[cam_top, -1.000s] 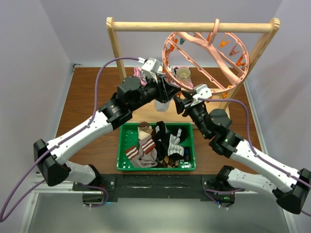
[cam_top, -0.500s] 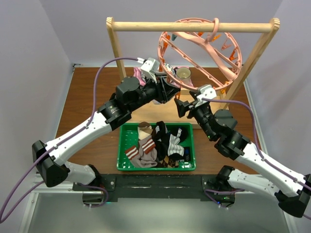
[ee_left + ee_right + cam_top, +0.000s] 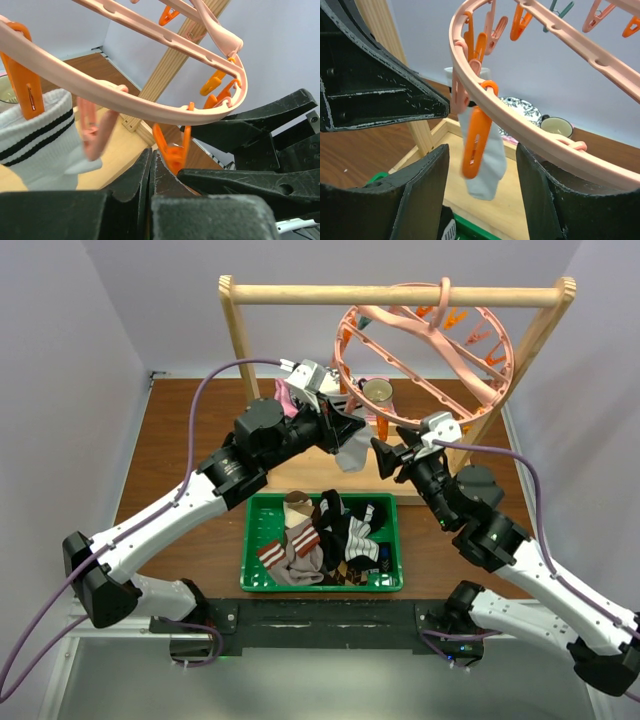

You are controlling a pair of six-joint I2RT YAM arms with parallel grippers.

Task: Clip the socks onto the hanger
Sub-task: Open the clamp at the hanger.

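While the hanger [image 3: 125, 97] is swinging back level at the upper right, a white sock [image 3: 35, 135] is dangling clipped from its rim. The left hand [image 3: 151, 160] is resting closed and empty, the right hand [image 3: 481, 150] is gaping open, and more socks [image 3: 330, 540] are waiting in the green basket [image 3: 320, 586].

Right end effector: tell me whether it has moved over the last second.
Yes. The right end effector shifted slightly rightward, toward the wooden rack's right post.
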